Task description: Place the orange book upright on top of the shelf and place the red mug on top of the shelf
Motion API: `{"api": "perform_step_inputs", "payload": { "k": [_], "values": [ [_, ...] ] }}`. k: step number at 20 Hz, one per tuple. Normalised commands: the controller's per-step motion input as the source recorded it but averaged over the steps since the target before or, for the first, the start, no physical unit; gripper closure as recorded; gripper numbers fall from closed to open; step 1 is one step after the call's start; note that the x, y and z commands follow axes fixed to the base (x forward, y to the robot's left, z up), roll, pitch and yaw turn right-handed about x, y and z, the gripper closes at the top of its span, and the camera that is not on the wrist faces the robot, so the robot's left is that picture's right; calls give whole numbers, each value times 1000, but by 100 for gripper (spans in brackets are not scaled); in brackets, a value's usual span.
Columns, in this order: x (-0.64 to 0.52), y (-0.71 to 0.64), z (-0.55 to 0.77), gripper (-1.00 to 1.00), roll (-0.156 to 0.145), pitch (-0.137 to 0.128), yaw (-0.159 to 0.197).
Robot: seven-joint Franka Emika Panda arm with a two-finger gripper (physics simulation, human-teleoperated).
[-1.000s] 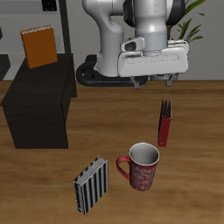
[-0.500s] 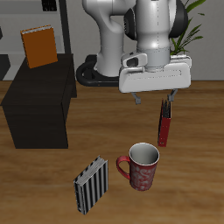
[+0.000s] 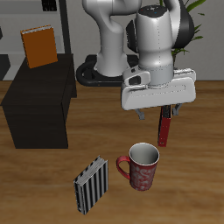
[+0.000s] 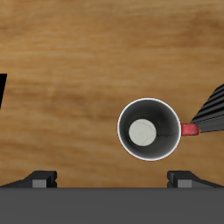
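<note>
The thin orange book stands upright on the flat top of the low, boxy matte black shelf, at its far end. The large red mug with its grey-white inside sits upright on the wooden surface, near the front edge, just beside a black-and-white striped book. Above the mug hangs the gripper, spread wide and holding nothing. A dark red book stands behind it.
</note>
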Motion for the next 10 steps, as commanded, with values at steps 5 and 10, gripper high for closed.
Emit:
{"api": "perform_step_inputs", "payload": {
  "k": [5, 10],
  "values": [
    [194, 98, -150, -100, 2, 15, -15],
    [166, 321, -356, -100, -12, 7, -6]
  ]
}}
